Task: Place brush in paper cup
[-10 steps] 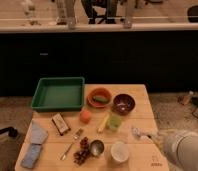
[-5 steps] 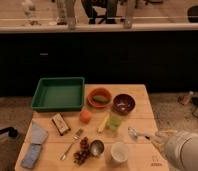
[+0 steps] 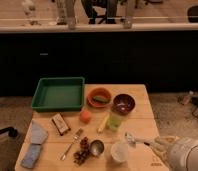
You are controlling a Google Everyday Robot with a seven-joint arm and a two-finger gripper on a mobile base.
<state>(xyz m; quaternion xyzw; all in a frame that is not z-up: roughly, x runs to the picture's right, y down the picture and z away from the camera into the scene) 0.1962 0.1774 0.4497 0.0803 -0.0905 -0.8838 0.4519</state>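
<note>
Brush [image 3: 135, 141] roughly level, head leftward near paper cup [image 3: 119, 152], handle within clamped pincer [image 3: 158, 145].

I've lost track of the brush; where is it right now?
The brush is in the camera view's lower right, gripped by the claw there, its head just up and right of the paper cup.

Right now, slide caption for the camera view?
The gripper, at the table's front-right corner, grips the brush, head beside the paper cup.
</note>
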